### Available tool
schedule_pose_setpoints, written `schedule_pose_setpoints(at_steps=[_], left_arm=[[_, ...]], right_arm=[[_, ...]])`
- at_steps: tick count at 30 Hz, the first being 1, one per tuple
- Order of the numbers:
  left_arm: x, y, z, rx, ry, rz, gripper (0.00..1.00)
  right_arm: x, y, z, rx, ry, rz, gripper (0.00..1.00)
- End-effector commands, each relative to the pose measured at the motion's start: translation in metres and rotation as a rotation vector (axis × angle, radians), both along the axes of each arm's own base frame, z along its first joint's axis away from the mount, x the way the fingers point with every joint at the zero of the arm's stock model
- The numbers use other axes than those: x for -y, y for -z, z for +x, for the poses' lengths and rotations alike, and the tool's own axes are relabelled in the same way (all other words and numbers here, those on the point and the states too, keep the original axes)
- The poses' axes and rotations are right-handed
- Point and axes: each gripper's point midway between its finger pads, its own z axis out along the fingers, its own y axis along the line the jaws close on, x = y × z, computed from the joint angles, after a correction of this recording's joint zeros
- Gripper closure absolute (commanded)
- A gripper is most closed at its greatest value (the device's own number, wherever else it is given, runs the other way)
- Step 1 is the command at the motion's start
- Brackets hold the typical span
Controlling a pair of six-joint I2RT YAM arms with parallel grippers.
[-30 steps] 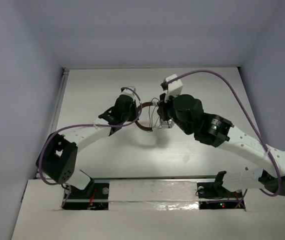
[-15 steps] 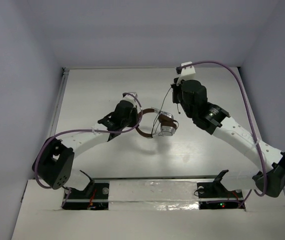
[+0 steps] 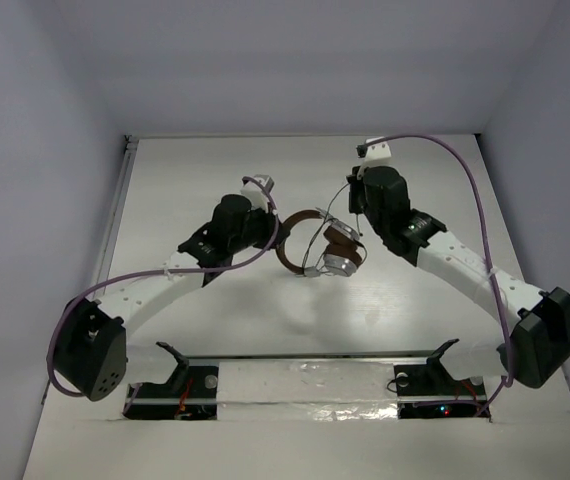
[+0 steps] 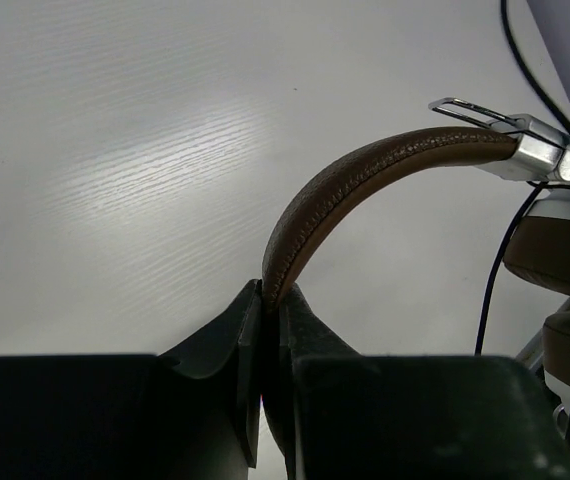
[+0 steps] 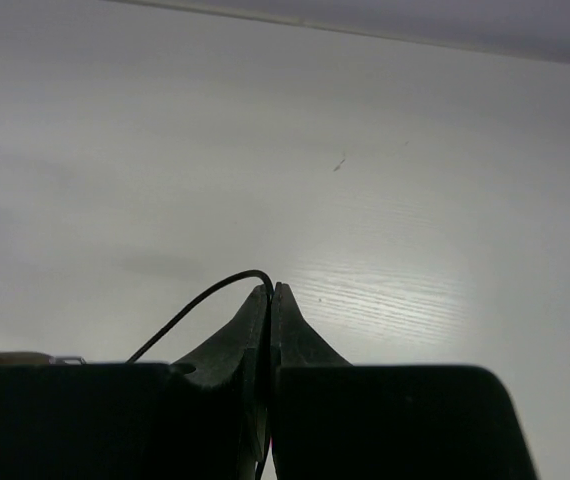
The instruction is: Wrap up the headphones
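Observation:
The headphones [image 3: 317, 245] hang above the middle of the table, with a brown headband [image 3: 291, 240] and silver earcups with brown pads [image 3: 340, 250]. My left gripper [image 3: 273, 226] is shut on the headband; the left wrist view shows the brown band [image 4: 365, 180] rising from between my jaws [image 4: 273, 295], with the earcups [image 4: 560, 240] at the right. My right gripper [image 3: 349, 205] is shut on the thin black cord [image 3: 327, 222]; the right wrist view shows the cord [image 5: 205, 300] looping out of the closed jaws [image 5: 271, 292] to the left.
The white table [image 3: 405, 310] has a raised rail along its left edge [image 3: 117, 215] and walls on three sides. Purple cables [image 3: 465, 190] run along both arms. The arm bases [image 3: 295, 380] stand at the near edge.
My right gripper has swung from over the headphones to the back right and down a little, drawing the cord with it. My left gripper has lifted the headband, and the earcups turned right.

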Motion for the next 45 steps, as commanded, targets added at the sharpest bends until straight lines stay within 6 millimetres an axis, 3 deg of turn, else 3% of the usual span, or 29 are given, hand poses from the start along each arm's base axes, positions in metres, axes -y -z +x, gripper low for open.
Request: schedule_pose_setpoints(at_steps=[1,5,7,10,13,18,21,24,28,35,40,45], left_arm=[[0.012,-0.081,0.007,0.138,0.061,-0.212,1.00],[0.010,-0.098,0.009,0.148,0.091,-0.289,1.00],[0.003,-0.110,0.015,0.172,0.071,-0.306,1.00],[-0.004,-0.127,0.019,0.203,0.057,-0.327,1.00],[-0.012,-0.150,0.020,0.238,0.042,-0.364,1.00],[-0.016,-0.170,0.018,0.258,0.062,-0.412,1.00],[-0.017,-0.179,0.015,0.270,0.084,-0.427,1.00],[-0.020,-0.181,0.016,0.266,0.081,-0.416,1.00],[-0.028,-0.191,0.018,0.282,0.054,-0.431,1.00],[-0.034,-0.221,0.027,0.310,0.003,-0.484,1.00],[-0.038,-0.230,0.034,0.318,-0.048,-0.535,1.00],[-0.043,-0.232,0.039,0.324,-0.093,-0.565,1.00]], right_arm=[[-0.009,-0.015,-0.003,0.046,-0.034,0.122,1.00],[-0.023,-0.005,-0.019,0.007,-0.125,0.194,1.00],[-0.034,-0.015,-0.025,0.029,-0.190,0.244,1.00],[-0.047,-0.011,-0.034,0.013,-0.274,0.270,1.00],[-0.062,-0.006,-0.042,0.000,-0.362,0.307,1.00],[-0.079,0.008,-0.055,-0.036,-0.470,0.347,1.00],[-0.076,0.016,-0.055,-0.045,-0.453,0.340,1.00],[-0.060,0.014,-0.043,-0.030,-0.387,0.331,1.00],[-0.068,0.011,-0.048,-0.037,-0.431,0.358,1.00],[-0.093,0.032,-0.072,-0.105,-0.578,0.486,1.00],[-0.101,0.025,-0.078,-0.105,-0.614,0.581,0.93],[-0.105,0.030,-0.085,-0.126,-0.646,0.614,0.83]])
